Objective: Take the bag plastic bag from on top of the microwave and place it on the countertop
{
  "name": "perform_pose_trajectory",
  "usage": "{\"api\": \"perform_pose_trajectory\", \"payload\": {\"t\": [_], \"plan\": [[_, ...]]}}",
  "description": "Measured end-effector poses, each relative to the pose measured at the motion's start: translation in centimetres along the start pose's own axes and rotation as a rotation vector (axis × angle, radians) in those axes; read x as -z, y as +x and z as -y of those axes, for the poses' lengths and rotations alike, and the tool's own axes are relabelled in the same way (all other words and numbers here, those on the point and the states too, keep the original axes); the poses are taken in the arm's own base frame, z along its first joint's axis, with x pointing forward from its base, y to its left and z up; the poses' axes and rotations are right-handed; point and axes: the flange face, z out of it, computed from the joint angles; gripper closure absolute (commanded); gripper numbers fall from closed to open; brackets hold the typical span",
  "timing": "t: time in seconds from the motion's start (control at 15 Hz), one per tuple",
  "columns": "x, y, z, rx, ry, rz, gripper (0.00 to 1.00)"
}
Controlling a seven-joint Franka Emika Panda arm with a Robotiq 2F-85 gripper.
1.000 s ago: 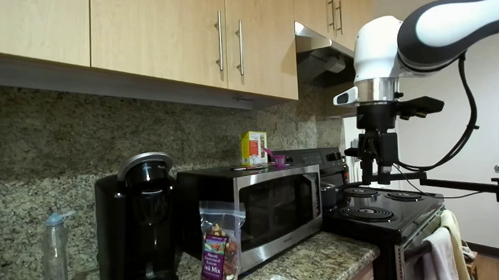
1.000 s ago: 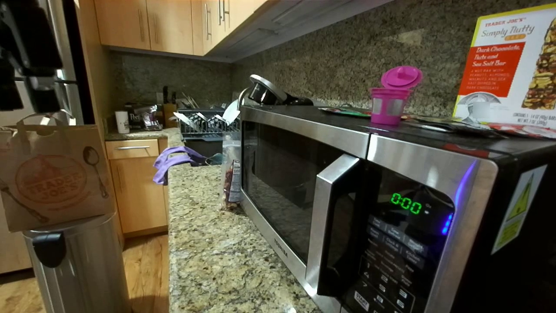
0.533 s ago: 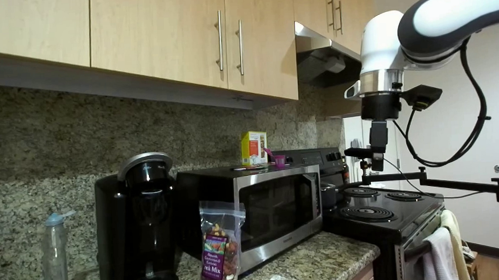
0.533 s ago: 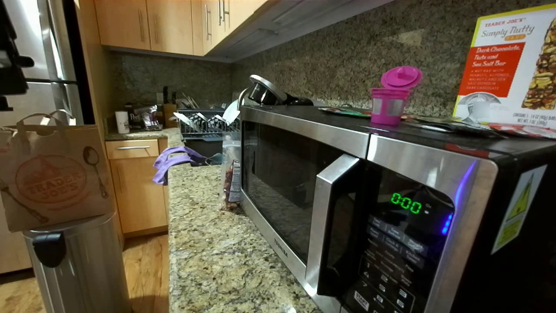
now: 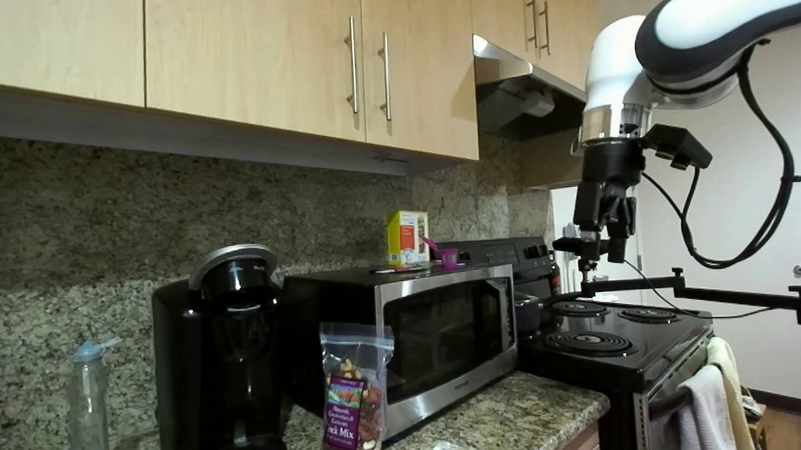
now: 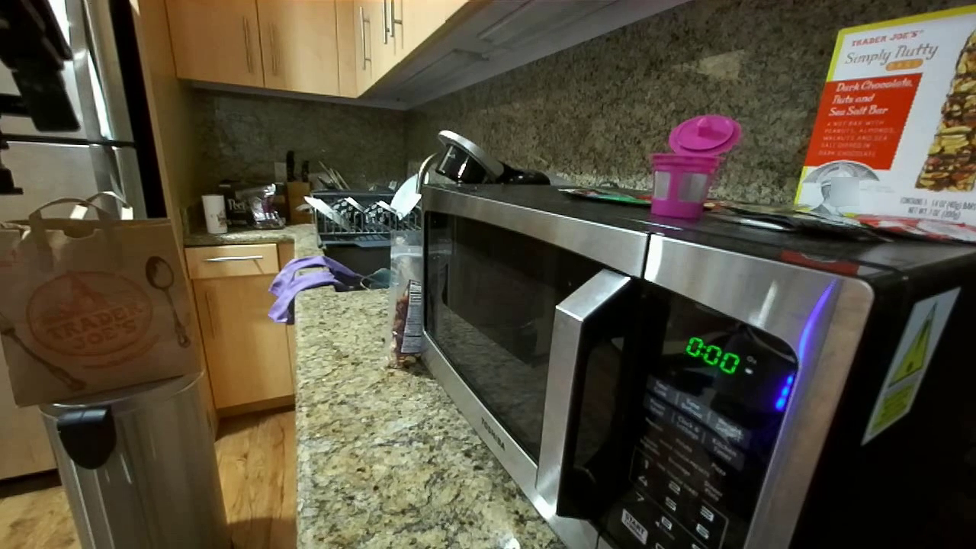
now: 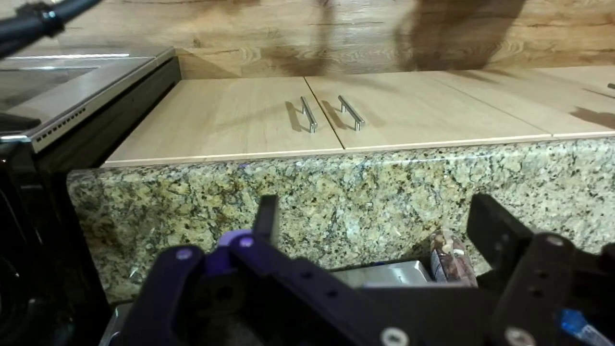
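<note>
In an exterior view the nut pouch point(image 5: 353, 409), "Mix" legible, stands on the granite countertop point(image 5: 517, 416) at 8 o'clock of the microwave point(image 5: 446, 345); in an exterior view its badge point(image 6: 493, 435) reads TOSHIBA, display point(image 6: 713, 356) 0:00, Simply Nutty carton point(image 6: 877, 145) at 1 o'clock; wrist view, Robotiq gripper point(image 7: 375, 214) spread wide, holding nothing, nut pouch at 4 o'clock.
</note>
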Motion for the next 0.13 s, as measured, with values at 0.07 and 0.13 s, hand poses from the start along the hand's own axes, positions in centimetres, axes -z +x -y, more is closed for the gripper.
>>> {"api": "perform_pose_trajectory", "payload": {"t": [0.07, 0.13], "plan": [[0.02, 0.0, -0.03, -0.009, -0.001, -0.001, 0.0], [0.03, 0.0, -0.04, -0.014, -0.001, -0.001, 0.0]]}}
